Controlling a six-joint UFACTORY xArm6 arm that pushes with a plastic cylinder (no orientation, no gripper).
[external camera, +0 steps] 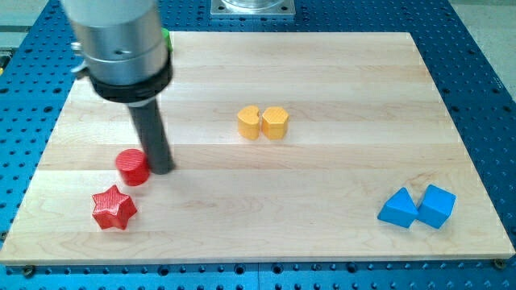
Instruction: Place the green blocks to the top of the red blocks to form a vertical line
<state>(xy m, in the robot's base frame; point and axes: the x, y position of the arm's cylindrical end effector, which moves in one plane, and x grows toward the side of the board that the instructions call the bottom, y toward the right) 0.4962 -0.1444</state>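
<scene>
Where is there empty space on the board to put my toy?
The widest bare patch lies between the yellow blocks, the red star and the blue blocks. The view's top right is bare too. It's crowded where my tip touches the red cylinder.

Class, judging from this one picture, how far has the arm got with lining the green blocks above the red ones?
Done: little that shows. The red cylinder and red star sit close together at the view's lower left, already roughly one above the other. In hand: my tip rests right beside the red cylinder. Left: only a sliver of green peeks from behind the arm at the view's top left; no green block is near the reds yet.
</scene>
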